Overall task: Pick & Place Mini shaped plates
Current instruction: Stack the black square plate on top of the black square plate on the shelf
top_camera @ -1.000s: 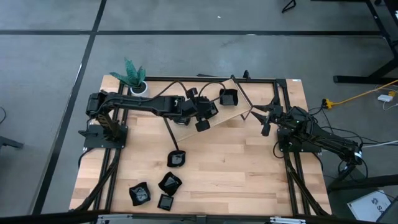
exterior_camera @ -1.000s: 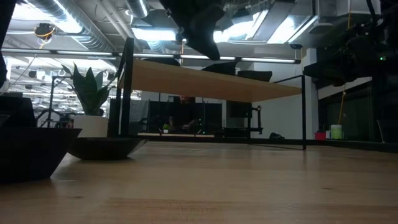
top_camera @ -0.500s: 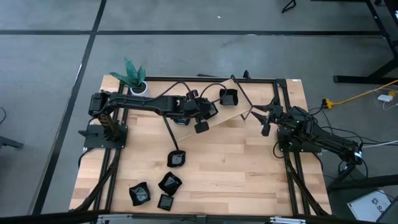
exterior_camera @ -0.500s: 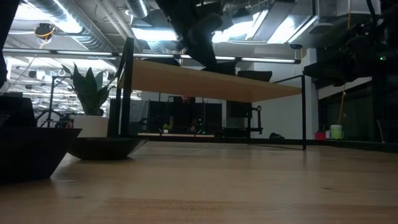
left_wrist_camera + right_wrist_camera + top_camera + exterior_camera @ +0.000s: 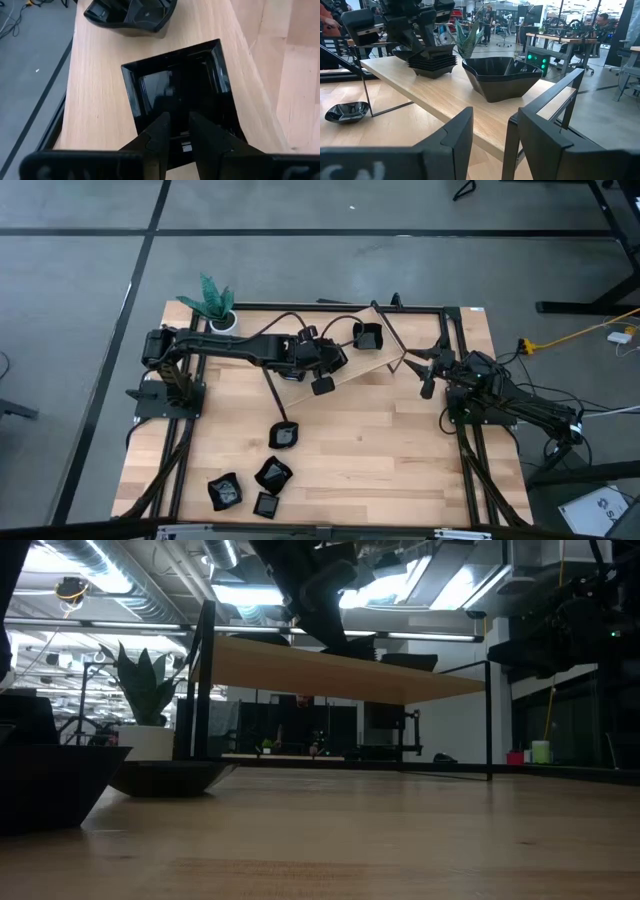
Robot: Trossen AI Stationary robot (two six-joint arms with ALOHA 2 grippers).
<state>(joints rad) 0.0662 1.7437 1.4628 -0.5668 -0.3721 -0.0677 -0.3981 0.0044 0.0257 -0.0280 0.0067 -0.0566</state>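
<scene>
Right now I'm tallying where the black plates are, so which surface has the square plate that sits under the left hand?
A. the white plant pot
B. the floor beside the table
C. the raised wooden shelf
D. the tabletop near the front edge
C: the left wrist view shows the left hand over a square black plate resting on the raised wooden shelf, next to another stack of plates.

Over the last second the left gripper (image 5: 322, 385) came down a little toward the raised wooden shelf (image 5: 362, 364), barely shifting in the high view. In the low view its dark bulk (image 5: 315, 590) dropped slightly, settling nearer the shelf board's (image 5: 340, 675) top surface.
</scene>
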